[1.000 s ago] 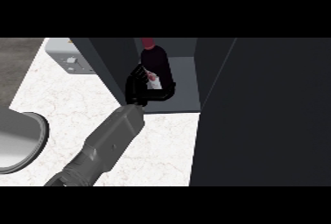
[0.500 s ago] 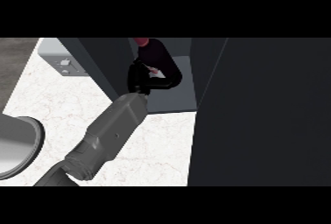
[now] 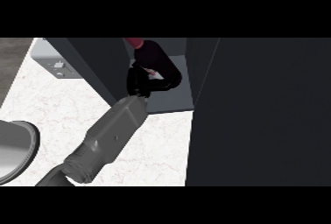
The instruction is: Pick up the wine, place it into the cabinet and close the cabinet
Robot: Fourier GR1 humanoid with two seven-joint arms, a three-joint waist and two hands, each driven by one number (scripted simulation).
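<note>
left hand [image 3: 150, 81] curled round the wine [image 3: 154, 56] (label unreadable) — inside the cabinet [image 3: 173, 94].

Single head view, steeply down, close on counter [image 3: 58, 113] and cabinet [image 3: 258, 109].

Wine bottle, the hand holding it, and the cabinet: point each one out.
wine bottle [image 3: 153, 51]: head view, its dark shoulder.
hand [image 3: 141, 84]: head view, its curled fingers.
cabinet [image 3: 169, 98]: head view, its grey shelf floor.
</note>
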